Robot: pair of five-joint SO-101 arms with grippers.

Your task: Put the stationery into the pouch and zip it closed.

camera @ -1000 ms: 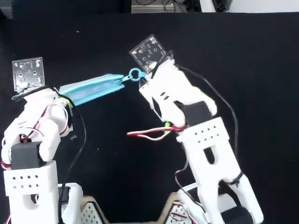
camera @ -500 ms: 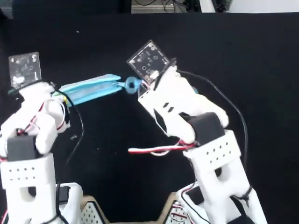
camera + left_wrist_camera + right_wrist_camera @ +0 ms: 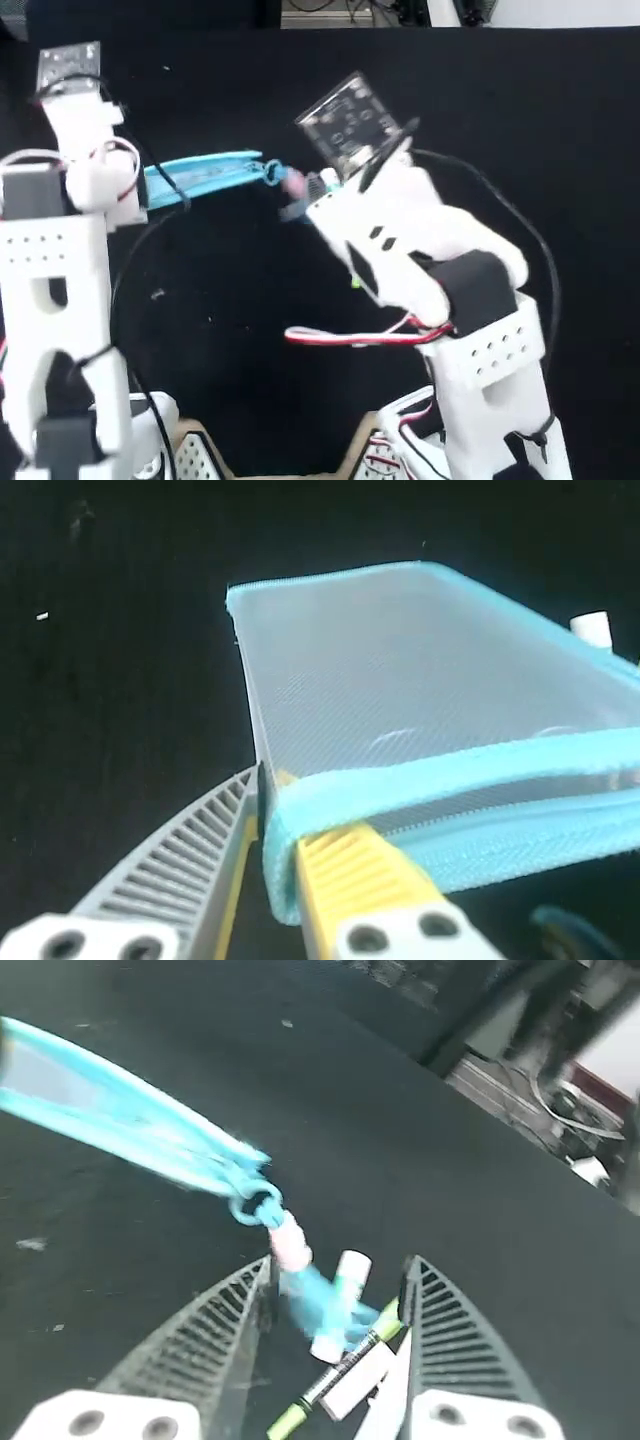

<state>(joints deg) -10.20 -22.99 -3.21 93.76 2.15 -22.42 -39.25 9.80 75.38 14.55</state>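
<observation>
I see the blue pouch (image 3: 200, 175) in the upper left of the high view, its near end clamped in my left gripper (image 3: 272, 815). The zipper ring (image 3: 255, 1203) sits at the far end. My right gripper (image 3: 338, 1265) gapes just short of it, above a marker (image 3: 325, 1390) and, possibly, a glue stick (image 3: 345, 1280) on the black counter (image 3: 250, 330).

The light blue flat mesh pouch (image 3: 420, 670) is a fine, see-through woven net with a faint sheen. Its turquoise zip edging (image 3: 450, 780) is thicker, rough-woven cloth tape. The left pincer (image 3: 275, 815) is ribbed hard plastic, matt grey on one side and matt yellow on the other. The right pincer (image 3: 338, 1265) is ribbed matt plastic too. The black worktop (image 3: 120, 630) looks like matt cloth flecked with lint. The turquoise ring pull (image 3: 252, 1205) and white tube-shaped stick (image 3: 345, 1285) look like smooth plastic.
</observation>
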